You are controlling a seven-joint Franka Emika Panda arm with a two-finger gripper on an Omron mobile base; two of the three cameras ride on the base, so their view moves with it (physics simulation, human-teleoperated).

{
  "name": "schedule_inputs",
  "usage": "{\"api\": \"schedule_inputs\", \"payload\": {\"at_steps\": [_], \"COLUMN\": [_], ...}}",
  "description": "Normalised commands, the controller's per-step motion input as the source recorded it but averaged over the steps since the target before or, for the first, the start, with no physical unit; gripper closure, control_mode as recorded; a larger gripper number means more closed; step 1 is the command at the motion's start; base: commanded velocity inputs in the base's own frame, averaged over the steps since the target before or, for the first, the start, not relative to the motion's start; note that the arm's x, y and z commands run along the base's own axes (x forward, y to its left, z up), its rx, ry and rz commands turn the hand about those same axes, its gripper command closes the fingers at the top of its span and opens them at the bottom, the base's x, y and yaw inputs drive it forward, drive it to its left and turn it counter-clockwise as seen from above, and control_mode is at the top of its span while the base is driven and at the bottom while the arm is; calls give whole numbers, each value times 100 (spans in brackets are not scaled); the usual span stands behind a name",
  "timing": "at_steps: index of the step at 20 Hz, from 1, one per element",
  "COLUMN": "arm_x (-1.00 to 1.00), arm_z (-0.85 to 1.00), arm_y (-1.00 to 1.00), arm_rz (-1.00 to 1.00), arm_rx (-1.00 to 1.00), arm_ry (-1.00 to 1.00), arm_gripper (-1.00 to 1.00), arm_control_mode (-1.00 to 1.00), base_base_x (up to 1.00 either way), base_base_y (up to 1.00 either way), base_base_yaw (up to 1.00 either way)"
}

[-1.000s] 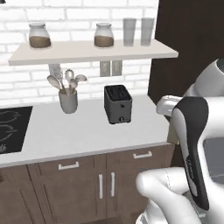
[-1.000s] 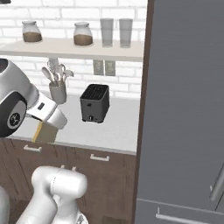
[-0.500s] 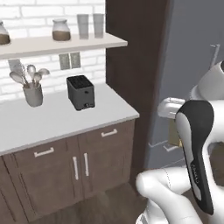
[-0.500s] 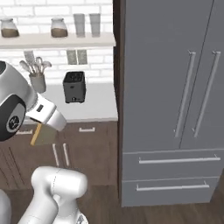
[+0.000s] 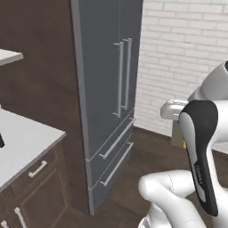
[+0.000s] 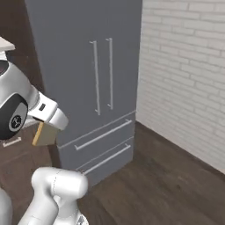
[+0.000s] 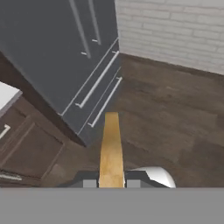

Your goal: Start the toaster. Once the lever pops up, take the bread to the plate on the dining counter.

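My gripper [image 7: 111, 183] is shut on the bread [image 7: 110, 146], a thin pale tan slice seen edge-on between the fingertips. From the right base view the bread [image 6: 44, 134] hangs below the white hand, in front of the fridge. In the left base view the bread [image 5: 177, 133] peeks out behind my black forearm. A dark sliver [image 5: 1, 141] at the worktop's left edge may be the toaster; too little shows to tell. The lever, the plate and the dining counter are out of view.
A tall grey fridge [image 5: 111, 89] [image 6: 88, 79] with long handles stands ahead, and a white brick wall [image 6: 184, 70] runs to its right. Dark wood floor [image 6: 167, 176] lies open before them. The pale worktop corner [image 5: 31, 138] over dark cabinets sits at left.
The whole picture has swung from the toaster worktop to the fridge and brick wall, so the base has turned. The bread stays held in the gripper.
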Motion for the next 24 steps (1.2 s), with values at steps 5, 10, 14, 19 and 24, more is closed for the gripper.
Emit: {"api": "schedule_inputs", "payload": {"at_steps": [5, 10, 14, 19, 24], "arm_x": [0, 0, 0, 0, 0], "arm_z": [0, 0, 0, 0, 0], "arm_y": [0, 0, 0, 0, 0], "arm_rz": [0, 0, 0, 0, 0], "arm_rx": [0, 0, 0, 0, 0], "arm_ry": [0, 0, 0, 0, 0], "arm_gripper": [100, 100, 100, 100, 100], "arm_control_mode": [100, 100, 100, 100, 100], "base_base_x": [-2, 0, 21, 76, 100], "base_base_y": [0, -5, -3, 0, 8], "base_base_yaw": [-96, -89, -76, -57, -42]}}
